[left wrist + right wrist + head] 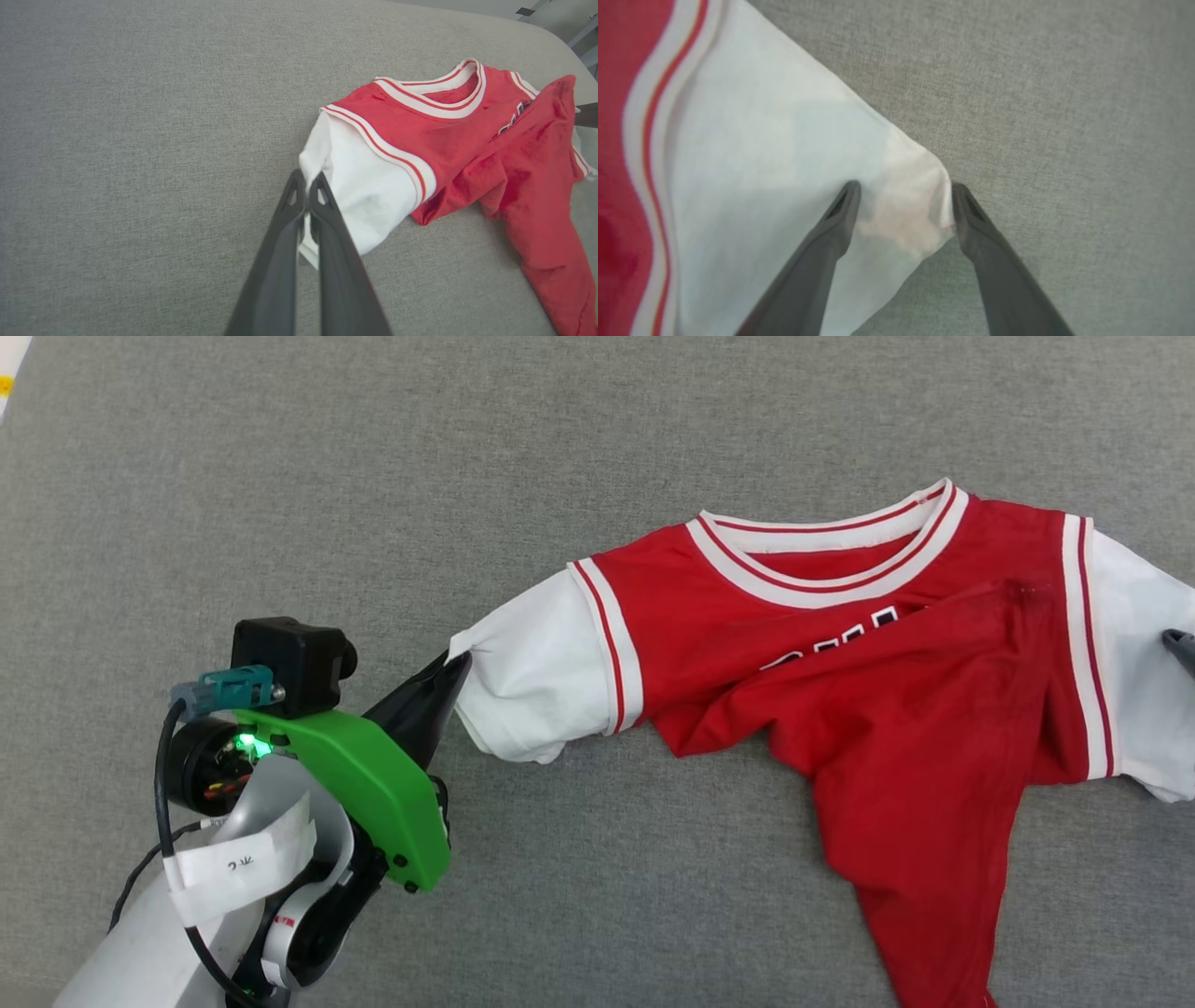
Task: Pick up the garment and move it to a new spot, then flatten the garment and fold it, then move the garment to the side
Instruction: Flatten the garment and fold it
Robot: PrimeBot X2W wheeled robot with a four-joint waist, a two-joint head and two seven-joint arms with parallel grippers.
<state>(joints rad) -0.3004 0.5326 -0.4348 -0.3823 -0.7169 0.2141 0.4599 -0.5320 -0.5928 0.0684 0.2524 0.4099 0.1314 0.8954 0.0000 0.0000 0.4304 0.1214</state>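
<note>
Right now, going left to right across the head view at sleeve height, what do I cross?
The green wrist bracket → left gripper → white sleeve it pinches → red body → other white sleeve → right gripper at the edge.

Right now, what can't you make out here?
- Lettering on the garment: head view, mostly covered by a folded-over red flap.
- Garment's hem: head view, cut off by the bottom edge.
- Right hand: head view, cut off by the right edge.
- Right sleeve: right wrist view, blurred close-up.
</note>
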